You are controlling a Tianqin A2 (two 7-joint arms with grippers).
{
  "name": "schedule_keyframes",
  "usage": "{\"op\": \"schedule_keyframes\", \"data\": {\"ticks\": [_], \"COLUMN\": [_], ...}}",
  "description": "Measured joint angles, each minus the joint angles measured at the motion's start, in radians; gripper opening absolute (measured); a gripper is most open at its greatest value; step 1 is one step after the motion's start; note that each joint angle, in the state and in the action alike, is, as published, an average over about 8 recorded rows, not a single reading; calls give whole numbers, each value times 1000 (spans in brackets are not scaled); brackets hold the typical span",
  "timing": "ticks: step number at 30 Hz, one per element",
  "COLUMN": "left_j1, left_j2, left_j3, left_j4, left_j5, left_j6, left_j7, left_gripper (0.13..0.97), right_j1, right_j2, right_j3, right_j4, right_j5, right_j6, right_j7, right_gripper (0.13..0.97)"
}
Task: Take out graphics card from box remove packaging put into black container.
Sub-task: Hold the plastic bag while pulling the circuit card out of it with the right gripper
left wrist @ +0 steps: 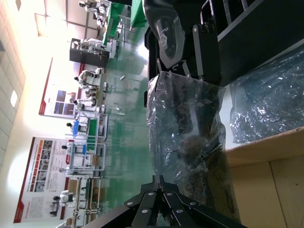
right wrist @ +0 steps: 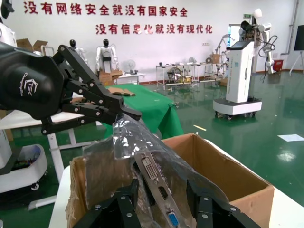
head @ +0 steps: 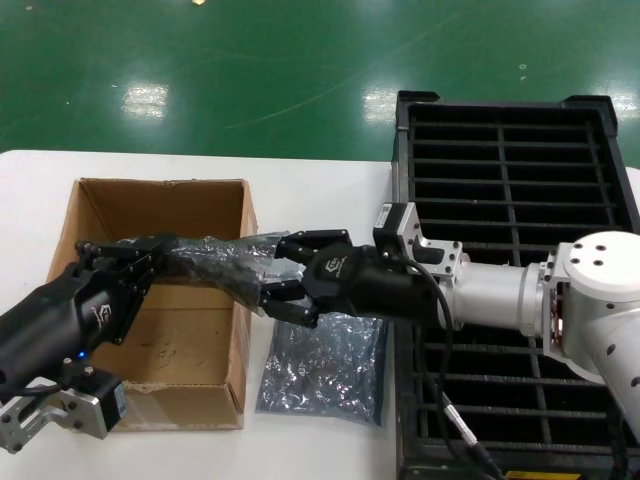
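Two grippers at shiny crinkled antistatic bag (head: 215, 258) above right edge of brown cardboard box (head: 160, 300): left gripper (head: 150, 262) pinching one end, right gripper (head: 272, 285) partly open at the other. Dark bracketed graphics card (right wrist: 159, 183) inside: stiff, fragile; film slippery. Best gripped by bracket.

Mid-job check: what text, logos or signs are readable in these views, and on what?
"没有网络安全就没有国家安全": red characters on the white back wall, right wrist view.
"没有信息化就没有现代化": second red line below it.
White logo on the right gripper: too small to read.
White logo on the left gripper: unreadable.
Wall posters, left wrist view: blurred.
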Motion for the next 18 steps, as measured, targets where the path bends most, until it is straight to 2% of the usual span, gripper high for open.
{"op": "schedule_keyframes", "data": {"ticks": [6,18], "left_j1": [0,0], "left_j2": [0,0], "left_j3": [0,0], "left_j4": [0,0], "left_j5": [0,0], "left_j6": [0,0], "left_j7": [0,0], "left_gripper": [140,140], "right_j1": [-4,-17], "right_j2": [-14,-42], "right_j3": [5,5], "right_j4": [-8,-9], "right_j5": [0,-6], "right_j6": [-1,5], "right_j7": [-2,-1], "right_gripper": [382,322]}}
